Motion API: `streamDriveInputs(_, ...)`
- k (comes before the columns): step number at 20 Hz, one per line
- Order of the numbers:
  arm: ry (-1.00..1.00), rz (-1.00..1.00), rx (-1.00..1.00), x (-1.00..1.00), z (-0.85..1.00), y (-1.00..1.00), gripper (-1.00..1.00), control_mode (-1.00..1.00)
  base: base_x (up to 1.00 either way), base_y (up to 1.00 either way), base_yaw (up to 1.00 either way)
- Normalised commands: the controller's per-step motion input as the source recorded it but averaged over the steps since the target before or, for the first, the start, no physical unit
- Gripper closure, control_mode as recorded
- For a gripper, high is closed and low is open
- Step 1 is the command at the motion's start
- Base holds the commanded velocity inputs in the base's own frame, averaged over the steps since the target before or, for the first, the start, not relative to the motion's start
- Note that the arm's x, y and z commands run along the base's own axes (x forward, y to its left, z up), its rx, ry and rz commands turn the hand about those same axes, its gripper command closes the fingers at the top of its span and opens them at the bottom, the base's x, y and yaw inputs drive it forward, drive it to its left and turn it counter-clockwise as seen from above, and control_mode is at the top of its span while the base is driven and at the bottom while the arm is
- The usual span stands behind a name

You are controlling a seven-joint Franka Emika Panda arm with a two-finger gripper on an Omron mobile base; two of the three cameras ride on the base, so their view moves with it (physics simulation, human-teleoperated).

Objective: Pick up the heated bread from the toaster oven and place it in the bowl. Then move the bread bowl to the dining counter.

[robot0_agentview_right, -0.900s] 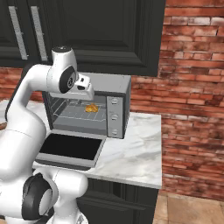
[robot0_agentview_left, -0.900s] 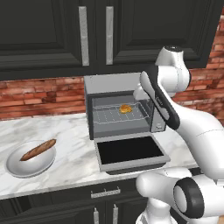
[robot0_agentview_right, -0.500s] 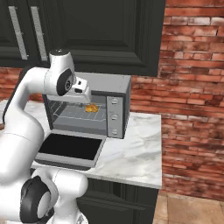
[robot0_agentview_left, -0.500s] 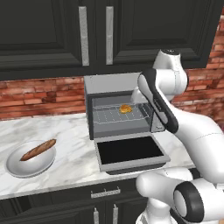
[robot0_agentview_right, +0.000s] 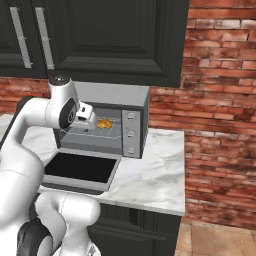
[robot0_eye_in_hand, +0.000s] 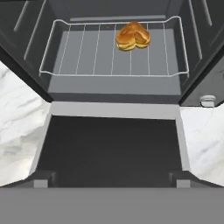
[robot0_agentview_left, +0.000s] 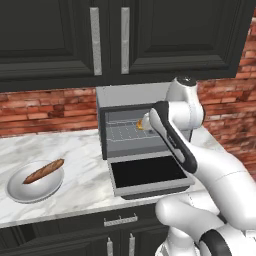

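Bread: the small golden lump [robot0_eye_in_hand: 133,36] sits on the wire rack [robot0_eye_in_hand: 87,52], near the back right (seen from the hand).
Toaster oven [robot0_agentview_left: 112,95]: door [robot0_agentview_left: 147,172] dropped flat.
Bowl [robot0_agentview_left: 35,186]: on the desk [robot0_agentview_left: 75,165], well left, holding a baguette [robot0_agentview_left: 44,170].
Tool: cannot tell if apart or together.

Left base view: you look from behind-left, down over the arm at the toaster oven [robot0_agentview_left: 145,145]. Right base view: same oven [robot0_agentview_right: 107,125] from behind-right. Hand view sits close, facing straight into its open cavity [robot0_eye_in_hand: 114,57] over the dropped door.
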Motion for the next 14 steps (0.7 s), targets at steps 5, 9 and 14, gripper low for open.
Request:
streamDriveInputs(5,-0.14,-0.01,0.00,0.13,-0.38,0.03,-1.00,-1.00,0.00,0.00,0.00)
streamDriveInputs(9,-0.15,-0.02,0.00,0.08,-0.26,0.02,-1.00,-1.00,0.00,0.00,0.00)
streamDriveInputs(14,-0.09,-0.03,0.00,0.27,-0.09,0.02,-1.00,-1.00,0.00,0.00,0.00)
